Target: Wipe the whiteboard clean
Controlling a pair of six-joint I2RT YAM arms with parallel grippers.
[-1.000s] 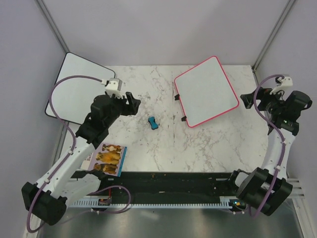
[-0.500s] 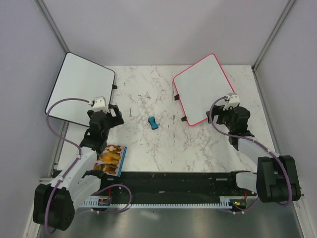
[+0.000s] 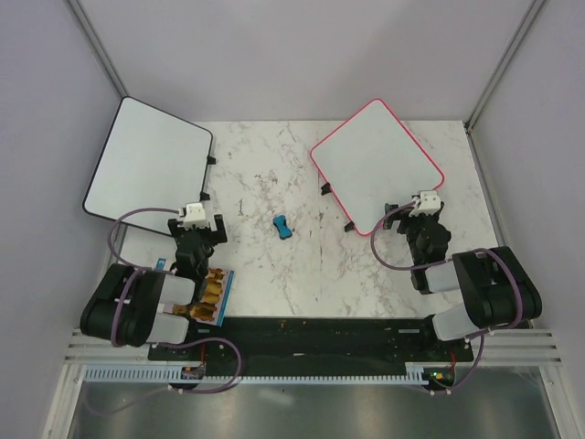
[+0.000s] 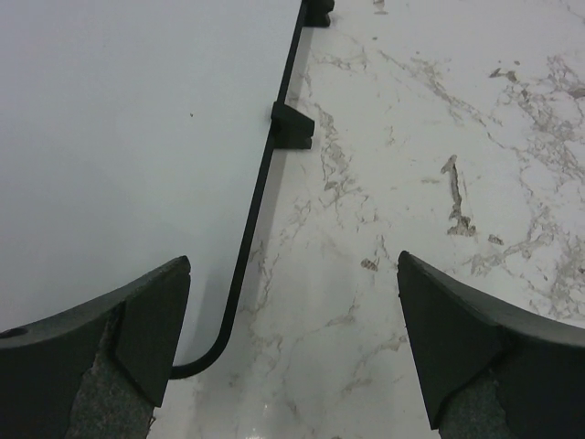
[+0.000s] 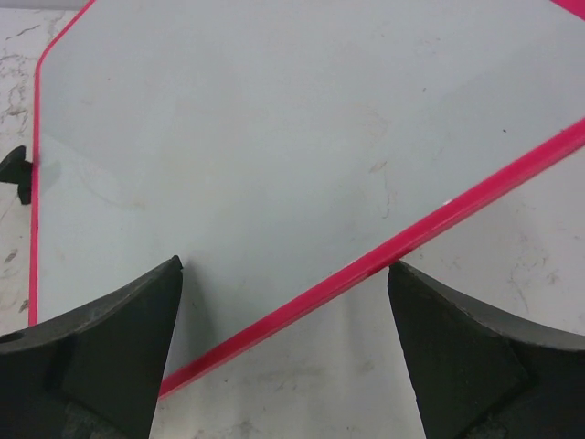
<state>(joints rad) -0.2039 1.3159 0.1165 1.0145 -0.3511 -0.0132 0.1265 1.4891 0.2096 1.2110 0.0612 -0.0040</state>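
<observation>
Right gripper (image 5: pixel 283 267) pulled back, jaws apart, whiteboard (image 3: pixel 375 165) just ahead of it, left gripper (image 4: pixel 292 263) pulled back, also apart

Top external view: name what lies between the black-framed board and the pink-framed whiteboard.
Bare marble tabletop separates the black-framed board from the whiteboard in the top external view; a small blue object lies there, nearer the arms.

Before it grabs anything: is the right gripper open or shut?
Open: in the right wrist view the right gripper has its jaws spread wide, holding nothing, with the pink edge of the whiteboard showing between them.
</observation>
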